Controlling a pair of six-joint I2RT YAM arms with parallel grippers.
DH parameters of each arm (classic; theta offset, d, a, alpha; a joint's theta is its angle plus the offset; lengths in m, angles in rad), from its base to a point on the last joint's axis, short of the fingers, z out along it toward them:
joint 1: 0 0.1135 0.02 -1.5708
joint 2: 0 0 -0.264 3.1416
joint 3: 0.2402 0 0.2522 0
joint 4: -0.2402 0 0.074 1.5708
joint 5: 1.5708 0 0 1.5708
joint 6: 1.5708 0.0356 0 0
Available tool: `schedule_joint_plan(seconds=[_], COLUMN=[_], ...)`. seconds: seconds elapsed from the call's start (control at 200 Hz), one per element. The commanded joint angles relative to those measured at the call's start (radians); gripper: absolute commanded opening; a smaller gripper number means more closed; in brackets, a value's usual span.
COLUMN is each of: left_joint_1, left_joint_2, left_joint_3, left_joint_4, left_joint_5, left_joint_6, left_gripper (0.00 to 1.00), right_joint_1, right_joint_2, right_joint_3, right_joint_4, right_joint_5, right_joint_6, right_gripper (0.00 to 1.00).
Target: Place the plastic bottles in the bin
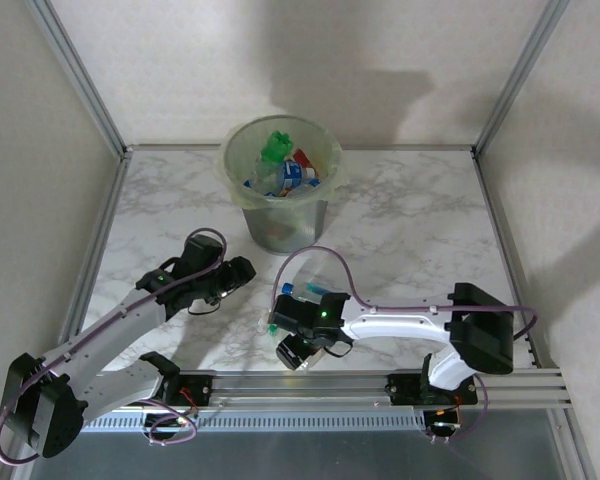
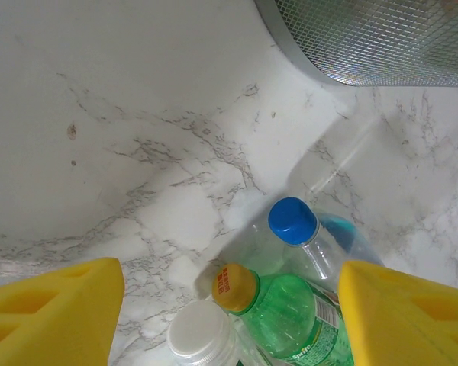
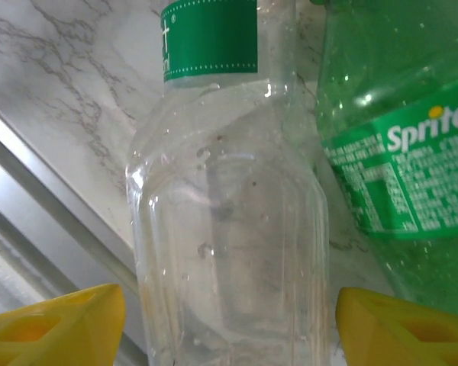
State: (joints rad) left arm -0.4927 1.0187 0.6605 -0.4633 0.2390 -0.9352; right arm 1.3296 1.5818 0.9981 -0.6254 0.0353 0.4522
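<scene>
Our left arm [image 1: 120, 320] stretches from the near left corner out over the table [image 1: 410, 230], bent at the elbow, and its left tool [image 2: 230, 276] looks down at the marble from beside the bin [image 1: 280, 185]. The yellow fingers [image 2: 53, 313] stand wide apart with nothing clamped between them.

Our right arm [image 1: 400, 322] lies low along the front rail [image 1: 380, 385], reaching leftward towards the middle of the table. The right tool [image 3: 230, 297] is spread too. A green-labelled bottle [image 3: 229, 244] stands between its fingers, with a gap showing on each side, so it grips nothing.

In the left wrist view we count three bottles on the table, close together:
- a blue-capped bottle [image 2: 293, 221] of clear plastic
- a green Sprite bottle [image 2: 290, 320] with an orange cap
- a white-capped bottle [image 2: 198, 339] at the bottom edge

In the right wrist view we count two, the green-labelled one and the Sprite bottle just beside it.

One bin stands at the far middle of the table. It holds a heap of bottles [image 1: 285, 170] in green, blue and red, but we cannot count them exactly.
</scene>
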Motion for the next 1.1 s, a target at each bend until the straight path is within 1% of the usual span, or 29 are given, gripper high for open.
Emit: schedule_joint_plan(seconds=[0.0,0.175,0.305,0.365,0.566,0.671,0.766,0.876,0.961,1.026,1.091], left_joint_1=[0.014,0.017,0.017,0.019,0.019,0.019,0.019,0.019,0.018,0.017,0.013], left_joint_2=[-0.024,-0.038,-0.039,-0.037,-0.019,-0.025,-0.038,-0.040,-0.022,-0.008,-0.006], left_joint_3=[-0.016,-0.034,-0.038,-0.036,-0.014,0.011,0.061,0.142,0.193,0.200,0.196], left_joint_4=[0.018,0.029,0.035,0.034,0.037,0.062,0.081,0.083,0.084,0.095,0.111], left_joint_5=[0.009,0.012,0.017,0.018,0.044,0.103,0.186,0.278,0.375,0.437,0.465], left_joint_6=[-0.005,-0.014,-0.016,-0.013,0.003,0.034,0.078,0.130,0.162,0.168,0.160], left_gripper=[0.74,0.74,0.74,0.74,0.74,0.74,0.75,0.79,0.82,0.82,0.82], right_joint_1=[0.017,0.016,0.016,0.016,0.016,0.015,0.012,0.004,-0.004,-0.014,-0.023], right_joint_2=[0.046,0.095,0.101,0.091,-0.012,-0.098,-0.154,-0.195,-0.227,-0.244,-0.255], right_joint_3=[0.031,0.036,0.028,0.026,0.030,0.038,0.059,0.083,0.100,0.112,0.125], right_joint_4=[-0.034,-0.038,-0.019,-0.012,0.007,0.020,0.020,0.013,0.015,0.016,0.018], right_joint_5=[0.072,0.133,0.152,0.159,0.199,0.219,0.248,0.283,0.309,0.313,0.316], right_joint_6=[-0.029,-0.029,-0.023,-0.021,-0.020,-0.019,-0.019,-0.020,-0.024,-0.029,-0.037], right_gripper=[0.73,0.72,0.64,0.60,0.54,0.53,0.53,0.53,0.53,0.53,0.53])
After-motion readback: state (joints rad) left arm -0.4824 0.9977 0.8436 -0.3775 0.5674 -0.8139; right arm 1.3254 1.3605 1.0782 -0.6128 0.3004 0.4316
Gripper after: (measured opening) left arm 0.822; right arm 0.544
